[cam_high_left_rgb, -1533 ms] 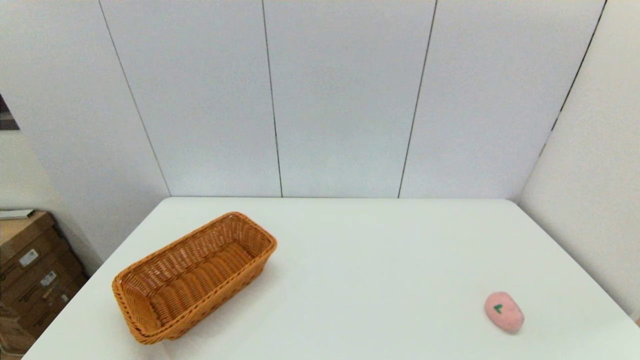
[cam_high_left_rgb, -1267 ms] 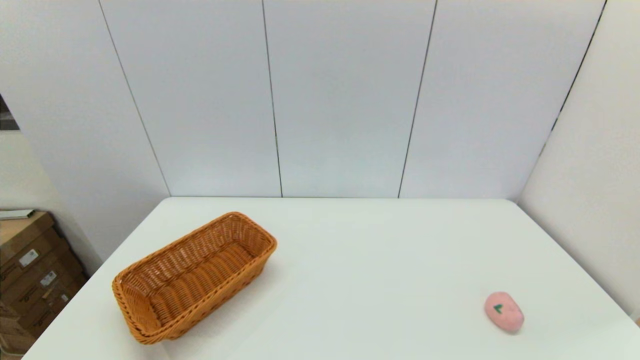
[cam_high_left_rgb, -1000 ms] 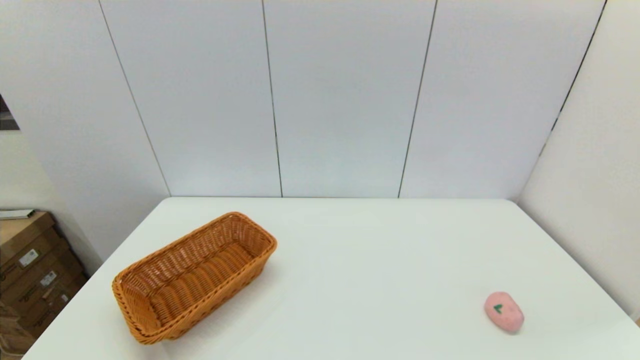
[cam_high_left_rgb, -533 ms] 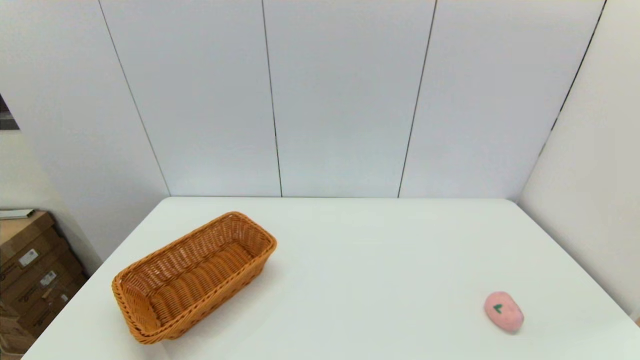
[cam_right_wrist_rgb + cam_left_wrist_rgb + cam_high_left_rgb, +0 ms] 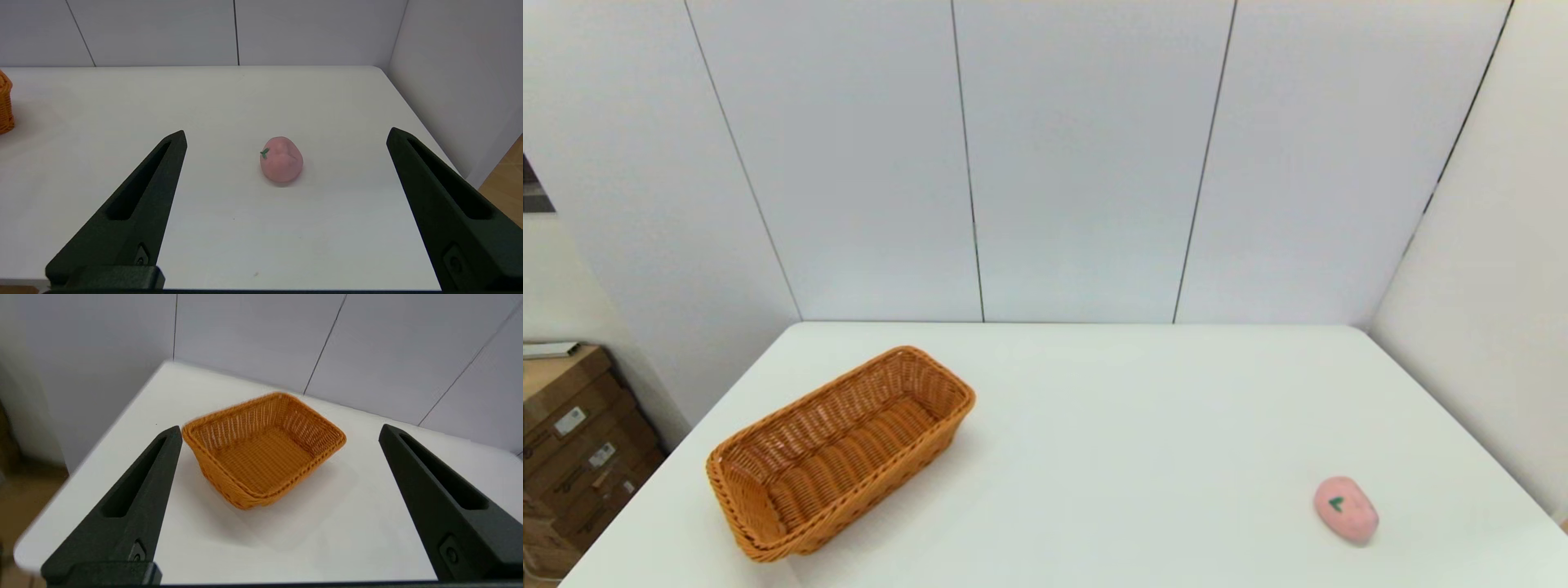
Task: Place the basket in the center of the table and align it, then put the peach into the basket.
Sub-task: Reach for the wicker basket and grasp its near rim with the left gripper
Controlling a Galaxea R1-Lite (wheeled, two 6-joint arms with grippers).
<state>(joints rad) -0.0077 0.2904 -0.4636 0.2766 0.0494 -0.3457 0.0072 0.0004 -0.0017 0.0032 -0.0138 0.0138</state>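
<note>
An orange-brown wicker basket (image 5: 837,452) sits empty on the left side of the white table (image 5: 1143,408), turned at an angle to the table's edges. The pink peach (image 5: 1346,510) lies near the table's front right. Neither arm shows in the head view. In the left wrist view my left gripper (image 5: 280,430) is open, held short of the basket (image 5: 263,449) and apart from it. In the right wrist view my right gripper (image 5: 286,134) is open too, with the peach (image 5: 281,159) lying on the table (image 5: 229,106) some way beyond its fingertips.
White wall panels (image 5: 1078,163) close off the table's back and right side. Stacked cardboard boxes (image 5: 572,441) stand on the floor off the table's left edge. A bit of the basket (image 5: 5,107) shows at the edge of the right wrist view.
</note>
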